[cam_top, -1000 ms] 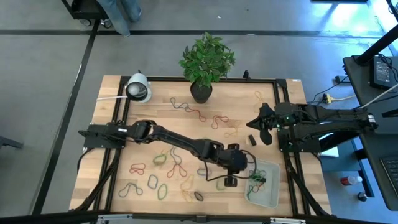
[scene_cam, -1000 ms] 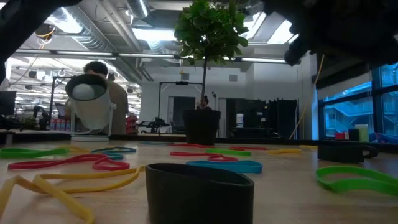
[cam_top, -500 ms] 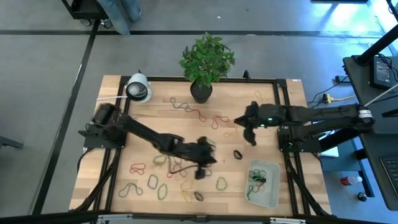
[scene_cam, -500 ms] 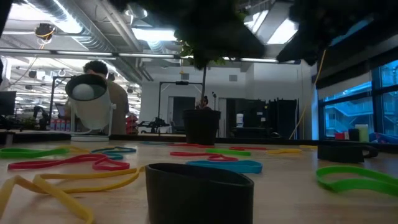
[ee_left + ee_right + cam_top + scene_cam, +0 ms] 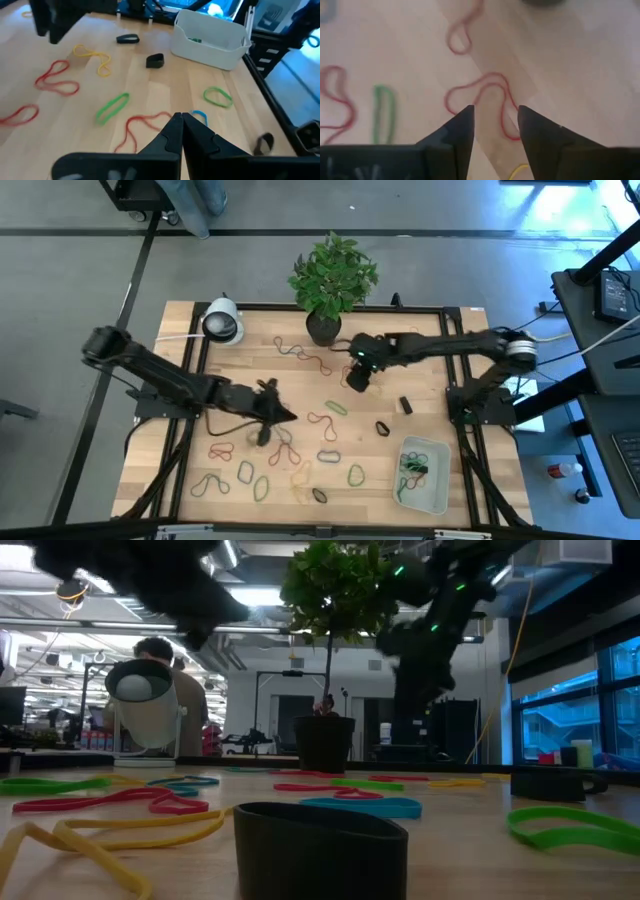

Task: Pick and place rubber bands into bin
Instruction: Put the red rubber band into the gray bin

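Observation:
Rubber bands in red, green, yellow, blue and black (image 5: 285,450) lie flat all over the wooden table. The bin (image 5: 425,472), a pale tray at the near right, holds green and black bands; it also shows in the left wrist view (image 5: 210,37). My left gripper (image 5: 278,415) hangs shut and empty above the table's left middle, over a red band (image 5: 145,125). My right gripper (image 5: 355,377) is open near the pot, its fingers (image 5: 462,125) standing on either side of a curly red band (image 5: 485,92) lying on the wood below.
A potted plant (image 5: 325,320) stands at the far middle, just beyond my right gripper. A white round device (image 5: 222,322) sits at the far left corner. A small black band stands on its edge right of centre. A black band (image 5: 320,845) lies close to the low camera.
My left gripper has drawn away from the bin and swept toward the table's left edge, staying shut. My right gripper has moved from the right side toward the left, coming over the red band near the pot.

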Available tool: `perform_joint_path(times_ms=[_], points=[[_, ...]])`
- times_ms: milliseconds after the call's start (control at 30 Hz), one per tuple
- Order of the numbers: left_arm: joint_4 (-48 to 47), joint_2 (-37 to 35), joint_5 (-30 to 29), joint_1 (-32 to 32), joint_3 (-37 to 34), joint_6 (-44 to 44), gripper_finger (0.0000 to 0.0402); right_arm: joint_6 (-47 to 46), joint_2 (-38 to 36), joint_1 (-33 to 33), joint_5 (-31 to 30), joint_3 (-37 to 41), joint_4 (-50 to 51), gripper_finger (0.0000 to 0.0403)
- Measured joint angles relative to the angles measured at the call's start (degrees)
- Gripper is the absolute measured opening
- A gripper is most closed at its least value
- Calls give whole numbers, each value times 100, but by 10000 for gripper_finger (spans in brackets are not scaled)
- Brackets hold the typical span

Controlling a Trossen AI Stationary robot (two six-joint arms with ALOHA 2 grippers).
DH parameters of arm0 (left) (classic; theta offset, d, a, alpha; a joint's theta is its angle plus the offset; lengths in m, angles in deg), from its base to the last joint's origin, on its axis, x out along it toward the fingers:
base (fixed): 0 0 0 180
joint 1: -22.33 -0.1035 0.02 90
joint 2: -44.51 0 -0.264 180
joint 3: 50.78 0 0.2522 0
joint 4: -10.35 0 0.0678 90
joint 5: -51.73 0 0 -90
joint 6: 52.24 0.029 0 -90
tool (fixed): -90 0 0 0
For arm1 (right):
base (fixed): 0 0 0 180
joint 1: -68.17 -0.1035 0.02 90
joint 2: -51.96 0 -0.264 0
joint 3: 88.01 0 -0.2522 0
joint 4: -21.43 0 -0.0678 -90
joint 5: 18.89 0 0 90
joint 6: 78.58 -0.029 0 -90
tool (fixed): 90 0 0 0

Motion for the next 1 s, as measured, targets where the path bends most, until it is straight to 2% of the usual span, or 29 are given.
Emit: perform_joint_path(times_ms=[100, 367, 700, 800, 933, 1000], points=[[-9, -555, 22, 2, -413, -125, 1, 1, 638, 209, 39, -556, 670, 152], [-94, -1465, 105, 49, -1010, -200, 1, 355, 1842, 454, 365, -1571, 1257, 141], [-81, -1625, 148, 162, -1251, -299, 1, 588, 2464, 459, 494, -1722, 1351, 137], [-78, -1627, 148, 162, -1287, -334, 1, 625, 2566, 455, 496, -1726, 1369, 112], [-64, -1627, 167, 162, -1287, -333, 1, 627, 2605, 373, 426, -1728, 1414, 34], [-67, -1627, 168, 162, -1287, -333, 1, 592, 2588, 325, 392, -1728, 1503, 11]])
